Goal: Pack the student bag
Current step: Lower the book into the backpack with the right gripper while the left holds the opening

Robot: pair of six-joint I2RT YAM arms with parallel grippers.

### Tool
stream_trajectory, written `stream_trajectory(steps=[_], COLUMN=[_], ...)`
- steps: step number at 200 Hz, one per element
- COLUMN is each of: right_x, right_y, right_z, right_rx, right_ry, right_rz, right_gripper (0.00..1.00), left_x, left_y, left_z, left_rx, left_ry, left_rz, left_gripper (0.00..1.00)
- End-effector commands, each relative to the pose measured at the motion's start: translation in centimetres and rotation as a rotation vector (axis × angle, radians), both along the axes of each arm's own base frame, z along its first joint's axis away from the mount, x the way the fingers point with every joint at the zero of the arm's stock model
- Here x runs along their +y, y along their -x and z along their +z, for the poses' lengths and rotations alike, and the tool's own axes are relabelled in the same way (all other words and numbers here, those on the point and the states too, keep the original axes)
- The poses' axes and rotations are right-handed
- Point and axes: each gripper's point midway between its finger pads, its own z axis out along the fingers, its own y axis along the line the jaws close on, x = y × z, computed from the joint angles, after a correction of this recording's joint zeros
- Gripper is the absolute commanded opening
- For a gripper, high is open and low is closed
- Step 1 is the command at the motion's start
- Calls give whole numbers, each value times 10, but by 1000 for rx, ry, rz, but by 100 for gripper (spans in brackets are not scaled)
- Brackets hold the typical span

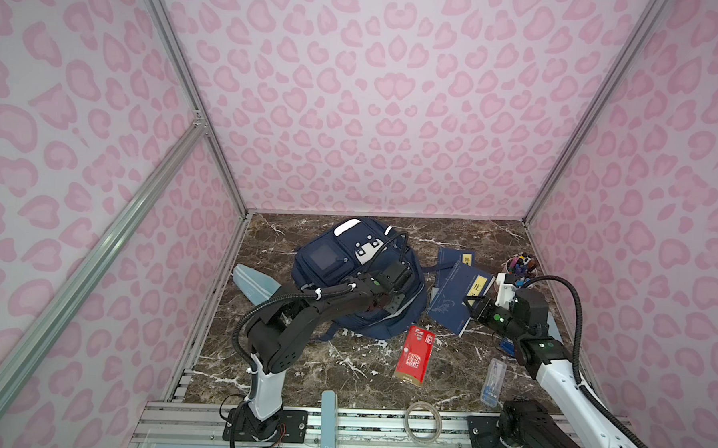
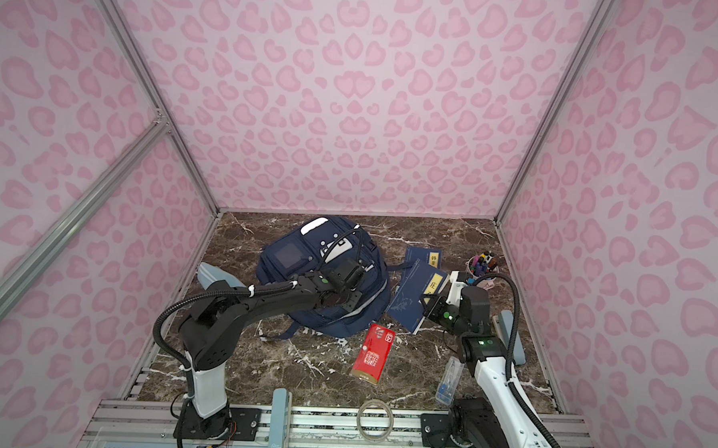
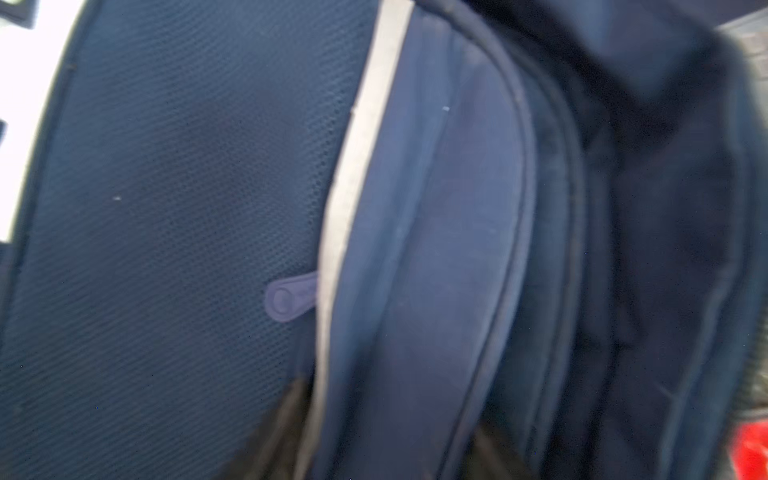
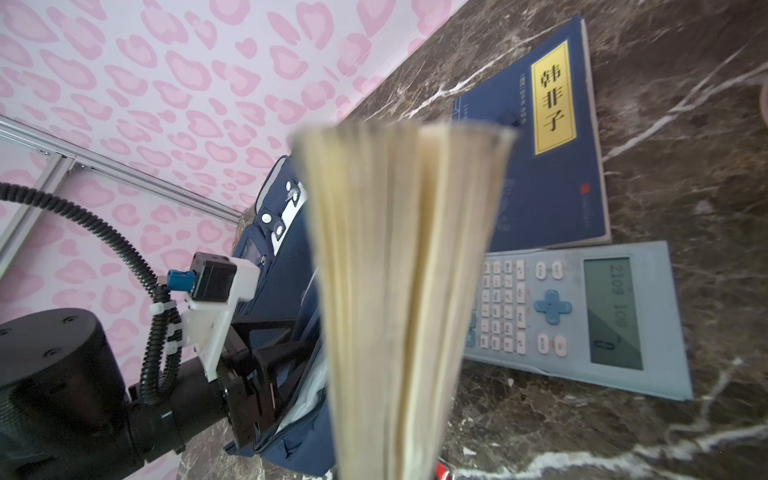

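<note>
Right wrist view fills with the fanned page edges of the blue book (image 4: 399, 291) that the right gripper (image 1: 475, 308) is clamped on, so packing looks barely begun. The student bag (image 1: 338, 274) lies mid-table toward the back wall, with the left gripper (image 1: 388, 306) at its near edge (jaws partly open, though I cannot tell whether they are moving). The second book (image 4: 540, 166), calculator (image 4: 582, 316) and red packet (image 1: 416, 354) lie outside. Readable: 韩非子 on the second book's yellow label, 庄 on the held one.

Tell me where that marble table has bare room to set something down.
The marble table is bare in front, between the red packet and the clear case, and left of the packet. The far corner behind the light-blue pouch is free. Crowded on the right: the right gripper holding a blue book, another book, the pen cup.
</note>
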Motion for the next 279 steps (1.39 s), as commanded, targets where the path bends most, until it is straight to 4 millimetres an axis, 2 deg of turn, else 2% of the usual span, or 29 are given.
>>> stream_trajectory(steps=[1,8,12,24,45,79,95,115,133,145,168,201,225,246,261,279], right_x=[7,8,9,16,40,82,101,130,160,182,215,254,280,295,300,286], right_y=[-5,-5,-6,-7,-8,-17,-28,-50,-71,-84,-108,-149,-168,-171,-162,-149], right_z=[13,14,15,17,20,28,27,18,14,17,8,-35,-52,-66,-74,-80], right_rx=[-42,-38,-38,-38,-33,-22,-37,-16,-20,-41,-30,32,58,79,100,104], right_ry=[-59,-74,-87,-134,-184,-239,-275,-259,-275,-303,-324,-369,-365,-317,-296,-248], right_rz=[16,14,14,19,56,150,148,172,194,223,223,174,146,138,159,143], right_gripper=[0,0,0,0,0,0,0,0,0,0,0,0,0,33,41,50], left_x=[6,8,5,8,12,25,30,41,49,47,44,52,55,55,51,52], left_y=[-1,0,-5,-5,-4,-7,-11,-19,-23,-23,-24,-26,-25,-24,-23,-23], left_z=[25,34,51,77,115,154,171,187,198,204,209,217,219,219,215,211], left_rx=[-37,-46,-74,-103,-144,-166,-179,-208,-213,-218,-213,-232,-234,-234,-223,-209], left_ry=[-5,-5,19,43,96,183,230,244,261,288,311,320,329,345,358,367], left_rz=[4,3,4,-1,-25,-16,-14,-4,7,-5,-14,16,19,21,11,26], left_gripper=[3,3,3,3,3,3,3,3,3,3,3,3,3,3,3,3])
